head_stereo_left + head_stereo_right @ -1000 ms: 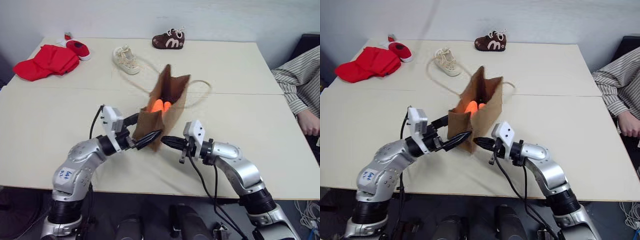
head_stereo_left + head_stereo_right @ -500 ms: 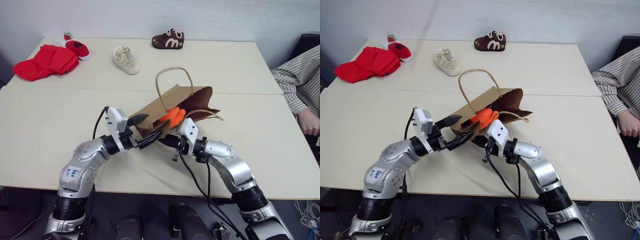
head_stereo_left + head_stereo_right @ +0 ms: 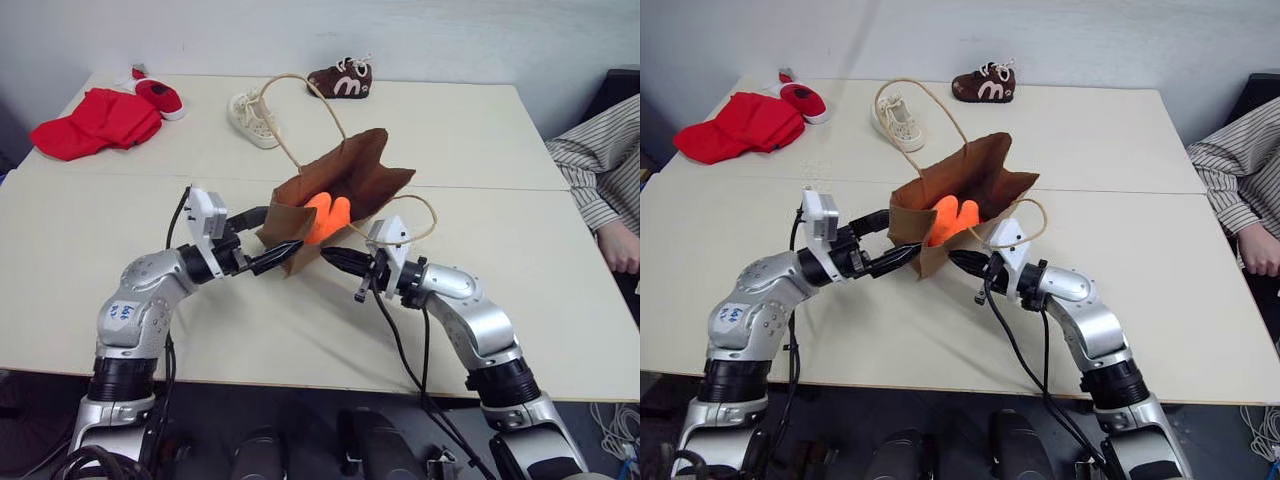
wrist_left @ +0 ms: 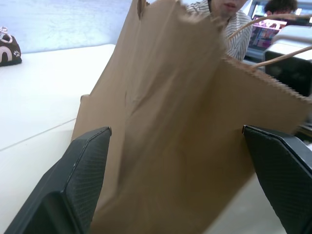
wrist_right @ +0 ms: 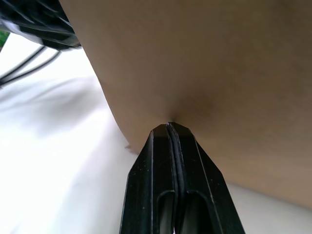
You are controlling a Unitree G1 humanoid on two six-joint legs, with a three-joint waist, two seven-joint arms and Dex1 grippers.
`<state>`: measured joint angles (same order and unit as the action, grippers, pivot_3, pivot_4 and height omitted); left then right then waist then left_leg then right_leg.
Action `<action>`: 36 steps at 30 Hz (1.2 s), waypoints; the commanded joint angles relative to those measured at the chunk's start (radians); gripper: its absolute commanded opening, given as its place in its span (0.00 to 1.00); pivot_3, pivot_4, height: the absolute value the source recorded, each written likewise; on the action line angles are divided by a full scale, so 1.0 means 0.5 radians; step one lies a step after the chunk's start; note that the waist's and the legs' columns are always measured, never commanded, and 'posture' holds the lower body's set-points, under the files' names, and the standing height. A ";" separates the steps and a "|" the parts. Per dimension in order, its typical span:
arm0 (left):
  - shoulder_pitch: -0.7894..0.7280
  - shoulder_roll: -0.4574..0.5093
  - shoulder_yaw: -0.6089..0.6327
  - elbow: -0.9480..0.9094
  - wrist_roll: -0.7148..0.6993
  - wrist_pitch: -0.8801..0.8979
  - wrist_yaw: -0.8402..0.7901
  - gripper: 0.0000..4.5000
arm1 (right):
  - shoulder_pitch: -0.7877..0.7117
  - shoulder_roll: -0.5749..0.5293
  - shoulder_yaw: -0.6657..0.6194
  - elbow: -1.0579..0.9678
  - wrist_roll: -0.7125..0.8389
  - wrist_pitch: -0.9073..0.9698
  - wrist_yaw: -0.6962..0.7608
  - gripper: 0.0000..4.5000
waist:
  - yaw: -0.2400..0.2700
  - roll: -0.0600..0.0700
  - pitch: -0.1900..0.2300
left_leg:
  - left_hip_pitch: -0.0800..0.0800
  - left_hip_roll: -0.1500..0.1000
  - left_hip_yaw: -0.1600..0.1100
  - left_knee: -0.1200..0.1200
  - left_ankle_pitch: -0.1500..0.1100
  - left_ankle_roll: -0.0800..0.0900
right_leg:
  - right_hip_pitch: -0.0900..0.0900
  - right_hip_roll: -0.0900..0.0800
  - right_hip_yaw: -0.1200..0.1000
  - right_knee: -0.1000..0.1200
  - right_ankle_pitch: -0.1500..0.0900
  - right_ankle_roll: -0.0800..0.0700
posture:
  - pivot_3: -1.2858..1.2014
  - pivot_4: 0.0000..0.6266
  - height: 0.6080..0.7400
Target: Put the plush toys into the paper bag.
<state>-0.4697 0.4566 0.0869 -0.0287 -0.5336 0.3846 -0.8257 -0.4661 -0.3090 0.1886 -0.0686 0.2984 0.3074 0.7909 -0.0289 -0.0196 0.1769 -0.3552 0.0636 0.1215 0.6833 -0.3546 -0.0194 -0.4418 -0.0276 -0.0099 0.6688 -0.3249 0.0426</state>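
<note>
The brown paper bag [image 3: 352, 178] stands tilted at the table's middle, its mouth open upward and one loop handle [image 3: 300, 100] arching above it. An orange plush toy [image 3: 325, 214] lies inside the mouth. My left gripper [image 3: 270, 236] is open, one finger on each side of the bag's lower left corner; in the left wrist view the bag [image 4: 185, 126] spans the gap between the fingers [image 4: 83, 170]. From the right, my right gripper [image 3: 335, 259] is shut with nothing in it. Its tip presses against the bag's wall [image 5: 219, 73].
At the far side lie a red cloth heap [image 3: 90, 122], a small red shoe [image 3: 158, 95], a cream shoe [image 3: 250, 115] and a brown shoe [image 3: 340, 78]. A person's striped sleeve [image 3: 600, 150] rests at the table's right edge.
The bag, upright a second ago and tipped on its side half a second ago, is raised again with its mouth up. The handle swung upward. My left gripper moved left.
</note>
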 commanded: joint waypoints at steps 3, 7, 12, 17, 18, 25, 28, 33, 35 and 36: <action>-0.043 0.010 -0.050 -0.014 0.030 -0.112 -0.141 1.00 | -0.100 0.141 -0.005 0.008 0.004 -0.034 -0.076 0.00 | -0.016 0.000 0.000 | 0.000 0.001 0.002 0.000 0.000 0.000 | -0.002 0.001 0.001 0.003 0.000 0.000 | 0.52 0.24 1.00; -0.064 0.038 0.051 -0.022 -0.103 0.004 -0.177 1.00 | -0.154 0.210 -0.033 0.038 0.031 -0.022 -0.106 0.00 | -0.019 0.000 0.000 | 0.000 0.002 0.002 0.000 0.001 -0.002 | -0.004 0.001 0.001 0.006 -0.001 -0.002 | 0.52 0.24 1.00; -0.082 0.104 0.123 -0.005 -0.205 0.142 -0.226 1.00 | -0.209 0.227 -0.092 0.075 0.076 0.000 -0.104 0.00 | -0.018 0.000 0.000 | 0.000 0.001 0.002 0.000 0.001 -0.002 | -0.004 0.000 0.001 0.006 -0.001 -0.002 | 0.52 0.24 1.00; -0.090 0.124 0.109 0.033 -0.161 0.118 -0.271 1.00 | -0.269 0.238 -0.153 0.120 0.136 0.053 -0.109 0.00 | -0.013 0.000 0.000 | 0.000 0.001 0.002 0.000 0.001 -0.002 | -0.004 -0.001 0.001 0.006 -0.001 -0.002 | 0.52 0.24 1.00; -0.094 0.122 0.110 0.044 -0.158 0.110 -0.277 1.00 | -0.279 0.237 -0.156 0.129 0.136 0.059 -0.106 0.00 | -0.014 0.000 0.000 | 0.000 0.001 0.002 0.000 0.001 -0.002 | -0.004 -0.001 0.001 0.006 -0.001 -0.002 | 0.52 0.24 1.00; -0.142 0.046 0.052 0.193 0.044 -0.140 -0.201 1.00 | -0.317 0.289 -0.111 0.168 0.108 0.091 -0.116 0.00 | -0.014 0.000 0.000 | 0.000 0.001 0.002 0.000 0.001 -0.002 | -0.004 0.000 0.001 0.006 -0.001 -0.002 | 0.52 0.24 1.00; -0.183 -0.025 0.033 0.254 0.118 -0.228 -0.134 1.00 | -0.310 0.317 -0.072 0.174 0.076 0.095 -0.131 0.00 | -0.014 0.000 0.000 | 0.000 0.001 0.002 0.000 0.001 -0.002 | -0.004 0.000 0.001 0.007 -0.001 -0.002 | 0.52 0.24 1.00; -0.192 -0.047 0.003 0.292 0.185 -0.279 -0.109 0.86 | -0.295 0.307 -0.056 0.148 0.048 0.092 -0.136 0.00 | -0.017 0.000 0.000 | 0.000 0.001 0.002 0.000 0.001 -0.002 | -0.004 0.000 0.001 0.009 -0.001 -0.002 | 0.52 0.24 1.00; -0.200 -0.032 0.020 0.310 0.183 -0.281 -0.112 0.73 | -0.272 0.261 -0.092 0.107 0.056 0.101 -0.128 0.00 | -0.016 0.000 0.000 | -0.001 0.001 0.002 0.000 0.001 -0.002 | -0.004 0.000 0.001 0.009 -0.001 -0.002 | 0.52 0.24 1.00; -0.205 -0.022 0.034 0.318 0.178 -0.276 -0.113 0.64 | -0.254 0.228 -0.115 0.080 0.065 0.105 -0.116 0.00 | -0.016 0.000 0.000 | -0.001 0.001 0.002 0.000 0.001 -0.002 | -0.004 0.000 0.000 0.009 -0.001 -0.002 | 0.52 0.24 1.00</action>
<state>-0.5541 0.4331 0.0876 0.1351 -0.4432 0.2596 -0.8816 -0.6012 -0.1734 0.1595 0.0294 0.3193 0.3642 0.7266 -0.0368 -0.0196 0.1769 -0.3556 0.0642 0.1226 0.6833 -0.3542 -0.0202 -0.4439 -0.0278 -0.0097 0.6734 -0.3254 0.0419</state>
